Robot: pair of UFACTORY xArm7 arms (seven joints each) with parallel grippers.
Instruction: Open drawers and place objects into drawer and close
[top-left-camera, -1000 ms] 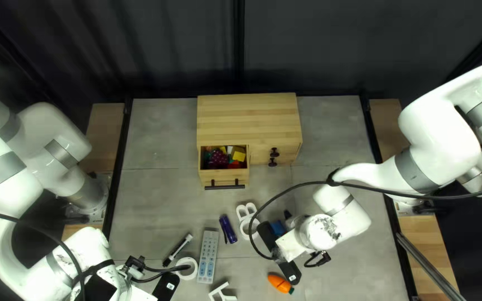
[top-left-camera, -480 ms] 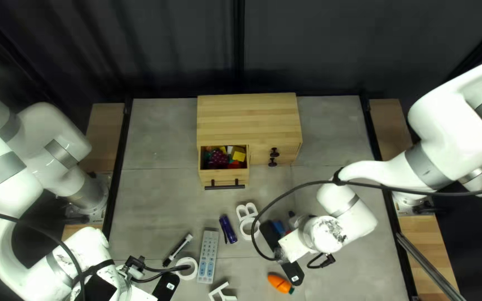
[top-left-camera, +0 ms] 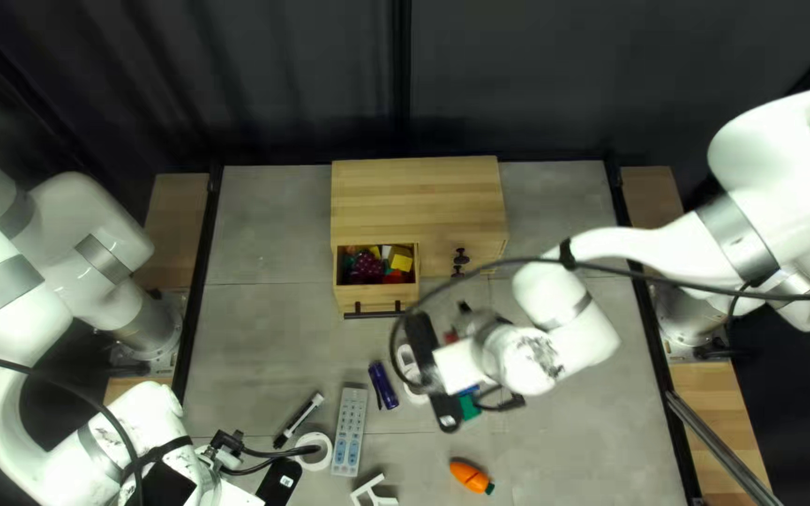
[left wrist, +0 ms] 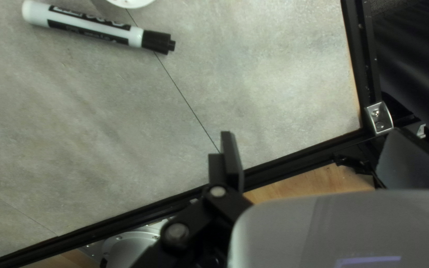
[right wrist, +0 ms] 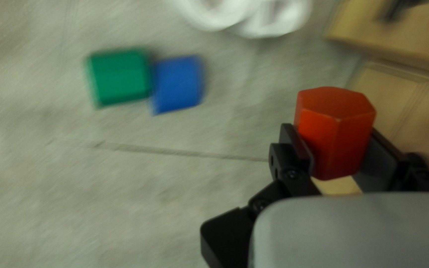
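The wooden cabinet [top-left-camera: 419, 201] has its left drawer [top-left-camera: 377, 299] pulled out, holding purple grapes [top-left-camera: 367, 266], a yellow block [top-left-camera: 401, 260] and other coloured pieces. Near the drawer's front right, my right gripper [top-left-camera: 471, 327] has a red block [top-left-camera: 452, 335]. In the right wrist view my right gripper [right wrist: 341, 144] is shut on the red hexagonal block [right wrist: 334, 131], a finger on each side. A green block [right wrist: 120, 77] and blue block [right wrist: 177, 84] lie side by side on the table. My left gripper [top-left-camera: 231, 443] is near the marker; its wrist view shows the left gripper [left wrist: 315, 141] open and empty.
A marker [top-left-camera: 298, 420], tape roll [top-left-camera: 315, 452], remote [top-left-camera: 350, 431], purple pen-like item [top-left-camera: 383, 385], white shape [top-left-camera: 375, 492] and orange carrot [top-left-camera: 471, 476] lie toward the near edge. White pieces [top-left-camera: 409, 365] sit partly under the right arm's cable.
My right arm has swung toward the far edge and leftward, bringing the red block nearer the drawer. The green block has come into sight beside the blue one. My left arm has stayed still.
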